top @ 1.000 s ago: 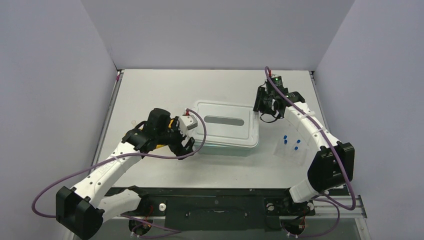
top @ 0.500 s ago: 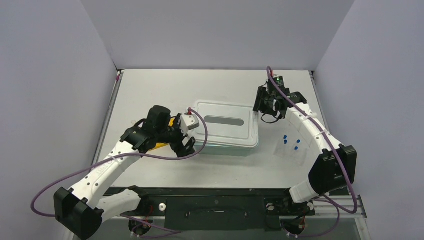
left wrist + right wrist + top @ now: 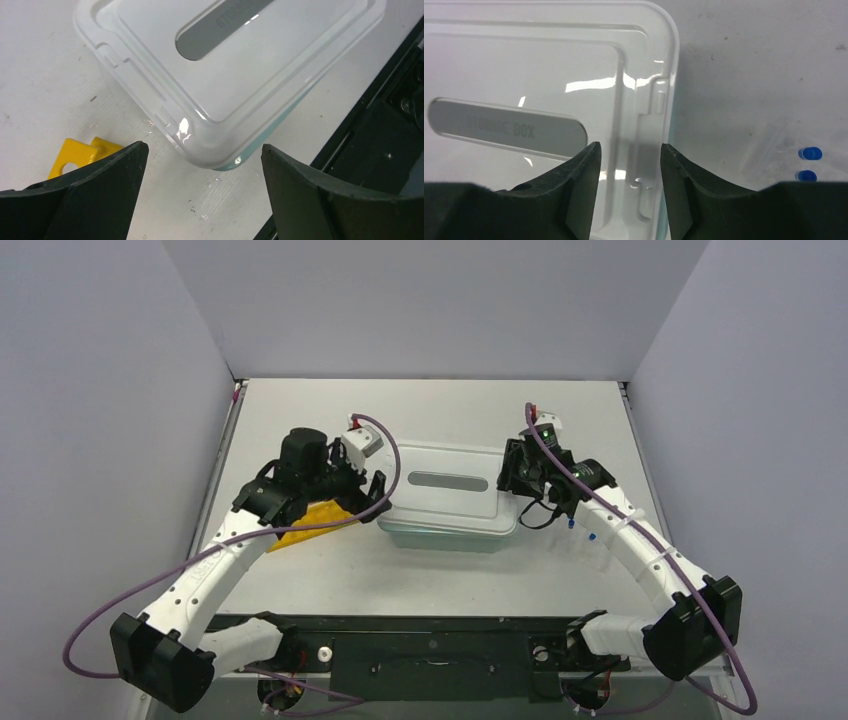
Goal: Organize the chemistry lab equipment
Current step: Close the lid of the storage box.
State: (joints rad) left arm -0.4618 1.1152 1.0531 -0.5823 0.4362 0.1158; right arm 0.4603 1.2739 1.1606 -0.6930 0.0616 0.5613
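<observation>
A white lid (image 3: 448,487) covers the teal tub (image 3: 450,537) at the table's middle. My left gripper (image 3: 376,496) is open and empty at the tub's left end; in the left wrist view (image 3: 203,147) its jaws straddle the lid's near corner (image 3: 210,75). The yellow holed rack (image 3: 313,516) lies left of the tub, under my left arm, and shows in the left wrist view (image 3: 75,156). My right gripper (image 3: 511,474) is open and empty over the lid's right end (image 3: 630,146). Blue-capped vials (image 3: 809,153) lie right of the tub (image 3: 569,523). Tongs, brush, dish and triangle are out of view.
Clear plastic (image 3: 769,145) lies by the vials on the table. The black base rail (image 3: 450,645) runs along the near edge. Grey walls enclose the table on three sides.
My left arm has swung away from me along the tub's left end, uncovering the yellow rack. My right arm has come nearer and left, over the lid's right end and above the vials.
</observation>
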